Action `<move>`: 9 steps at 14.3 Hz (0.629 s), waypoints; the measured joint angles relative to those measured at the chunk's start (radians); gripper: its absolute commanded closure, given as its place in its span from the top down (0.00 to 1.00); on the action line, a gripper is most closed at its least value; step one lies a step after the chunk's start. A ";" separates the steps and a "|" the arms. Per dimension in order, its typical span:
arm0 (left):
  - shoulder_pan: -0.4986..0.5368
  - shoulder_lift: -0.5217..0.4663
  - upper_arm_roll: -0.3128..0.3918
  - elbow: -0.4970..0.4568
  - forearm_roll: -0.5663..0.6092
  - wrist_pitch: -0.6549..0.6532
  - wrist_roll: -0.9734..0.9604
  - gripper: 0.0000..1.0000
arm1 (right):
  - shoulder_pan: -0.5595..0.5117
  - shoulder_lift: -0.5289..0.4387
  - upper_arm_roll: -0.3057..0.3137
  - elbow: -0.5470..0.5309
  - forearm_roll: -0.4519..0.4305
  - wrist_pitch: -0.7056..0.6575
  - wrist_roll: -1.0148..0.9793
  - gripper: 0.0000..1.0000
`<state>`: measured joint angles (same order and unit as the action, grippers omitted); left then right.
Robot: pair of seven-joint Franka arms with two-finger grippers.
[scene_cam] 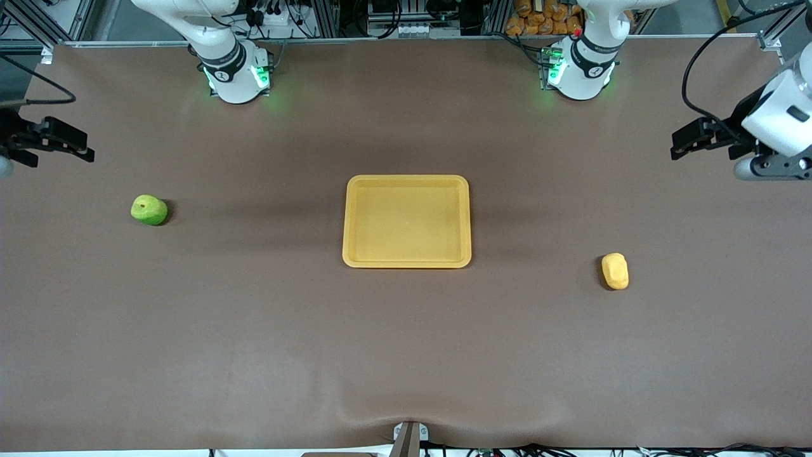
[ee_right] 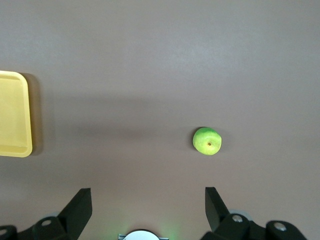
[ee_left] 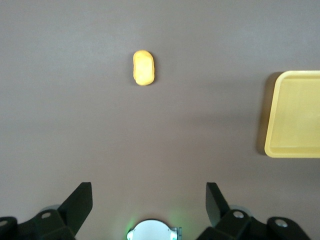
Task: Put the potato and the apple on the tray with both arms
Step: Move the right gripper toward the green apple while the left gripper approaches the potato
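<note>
Potato: a lumpy yellow-orange oblong lying bare on the brown table, nearest the front camera of the three things, toward the left arm's end.

Tray: a shallow yellow-orange rectangle at the table's middle, a little farther from the front camera than the potato, with nothing in it.

Apple: a small green fruit with its stem pit facing up, toward the right arm's end, level with the tray and well apart from it.

Left gripper: held up in the air over the left arm's end of the table, fingers spread wide and holding nothing.

Right gripper: up over the right arm's end, fingers likewise spread and holding nothing.

Left wrist view: shows the potato and one tray edge (the apple is out of its frame), with the gripper fingers apart.

Right wrist view: shows the apple and a tray corner only, between spread gripper fingers.

Arm bases: both stand at the table edge farthest from the front camera, lit green.
</note>
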<state>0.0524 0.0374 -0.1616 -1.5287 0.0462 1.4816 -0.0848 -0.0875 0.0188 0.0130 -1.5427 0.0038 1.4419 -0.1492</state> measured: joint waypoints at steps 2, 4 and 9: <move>0.005 0.032 0.002 -0.002 0.000 0.027 0.000 1.00 | -0.015 0.023 -0.002 0.000 -0.001 0.000 0.000 1.00; 0.014 0.066 0.005 -0.010 0.000 0.062 -0.001 1.00 | -0.035 0.064 -0.004 -0.001 -0.001 0.001 0.000 1.00; 0.032 0.114 0.008 -0.120 0.000 0.246 -0.002 1.00 | -0.071 0.149 -0.008 -0.001 -0.001 0.013 -0.001 1.00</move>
<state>0.0846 0.1510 -0.1532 -1.6488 0.0463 1.7276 -0.0864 -0.1588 0.1673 0.0049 -1.5435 0.0031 1.4553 -0.1500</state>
